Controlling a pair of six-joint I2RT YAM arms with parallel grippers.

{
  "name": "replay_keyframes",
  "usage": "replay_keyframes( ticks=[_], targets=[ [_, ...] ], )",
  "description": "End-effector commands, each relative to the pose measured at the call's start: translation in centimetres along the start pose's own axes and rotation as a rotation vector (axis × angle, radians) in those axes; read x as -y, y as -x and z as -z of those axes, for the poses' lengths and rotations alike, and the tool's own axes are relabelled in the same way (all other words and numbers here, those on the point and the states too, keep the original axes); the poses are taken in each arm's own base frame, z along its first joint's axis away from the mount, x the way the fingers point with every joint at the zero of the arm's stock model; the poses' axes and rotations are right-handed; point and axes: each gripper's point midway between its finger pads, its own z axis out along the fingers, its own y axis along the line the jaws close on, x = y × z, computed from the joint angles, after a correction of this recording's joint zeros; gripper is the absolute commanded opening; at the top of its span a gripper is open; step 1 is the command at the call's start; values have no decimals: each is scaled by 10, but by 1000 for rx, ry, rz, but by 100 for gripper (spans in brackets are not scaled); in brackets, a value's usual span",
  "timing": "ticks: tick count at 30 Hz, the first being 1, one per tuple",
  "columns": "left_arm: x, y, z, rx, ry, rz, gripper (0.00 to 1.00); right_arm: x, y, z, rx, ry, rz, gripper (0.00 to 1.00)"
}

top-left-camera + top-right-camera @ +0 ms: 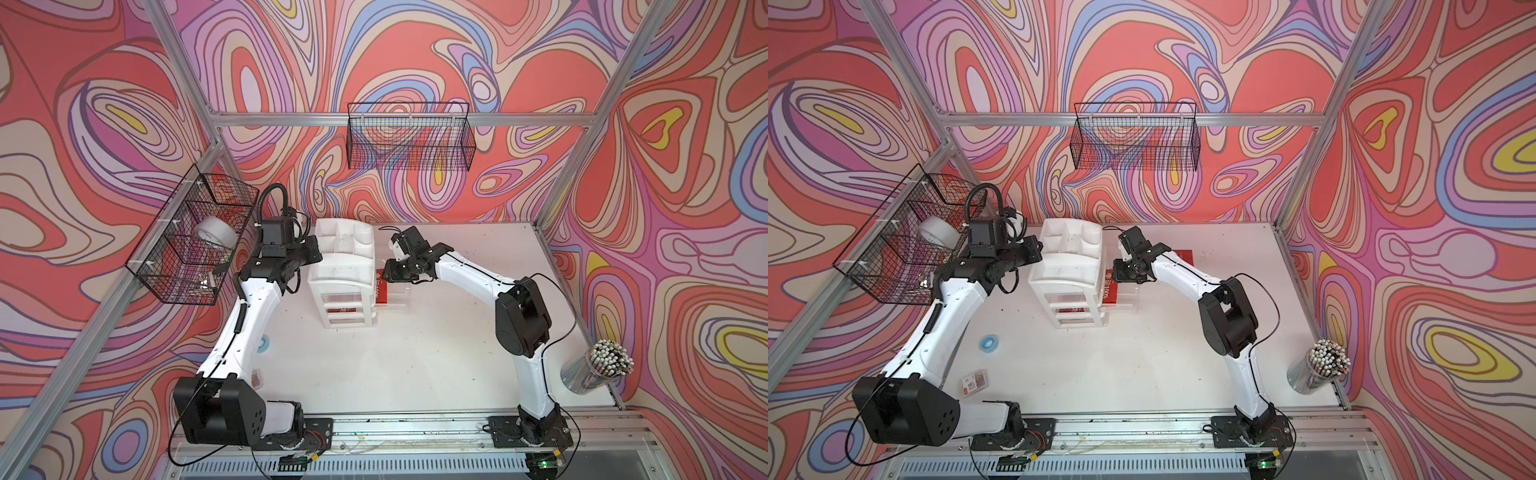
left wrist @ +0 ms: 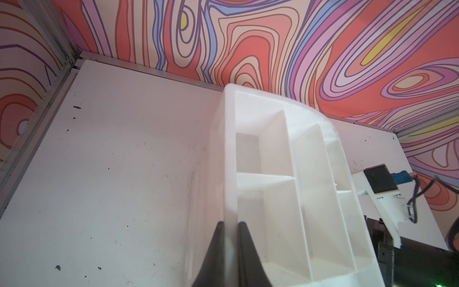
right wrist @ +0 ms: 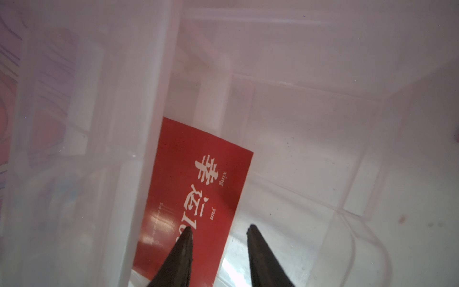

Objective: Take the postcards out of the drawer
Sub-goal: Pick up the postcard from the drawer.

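White drawer unit (image 1: pixel 340 266) stood at the back of the bench (image 1: pixel 415 353), with a clear drawer (image 1: pixel 1128 296) slid out sideways toward the right arm. One red postcard (image 1: pixel 1109 286) sat in that open drawer, close against the unit's side. Its long axis ran near-to-far, parallel to the unit's side and across the drawer's slide direction. The "100%" end pointed toward the robot bases and the Chinese characters toward the back wall. Lying flat or leaning, couldn't tell. Right hand (image 3: pixel 219 227) was down inside the drawer, released, fingers apart. One fingertip (image 3: pixel 186 238) was over the postcard's printed face and the other over bare drawer floor, with the card's long edge between them; contact unclear. Left hand (image 2: pixel 231 225) was clenched on the rim wall of the drawer unit's top tray. A second postcard (image 1: pixel 1185 255) lay on the bench beyond the right arm. A third postcard (image 1: pixel 1070 309) showed red through a gap in the unit's near side wall.
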Motion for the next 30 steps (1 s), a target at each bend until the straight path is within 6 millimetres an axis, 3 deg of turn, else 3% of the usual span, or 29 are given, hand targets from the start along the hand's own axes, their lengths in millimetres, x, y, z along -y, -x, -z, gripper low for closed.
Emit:
replay_keyframes(
  ticks=[1, 24, 30],
  targets=[
    [-9, -15, -1, -42, 30, 1, 0, 4, -9, -10, -38, -25, 5, 39],
    [-9, -14, -1, -44, 27, -4, 0, 3, -20, -37, -120, -11, 12, 41],
    [-8, -16, -2, -50, 22, -5, 0, -6, -19, -38, -121, 41, 22, 40]
  ],
)
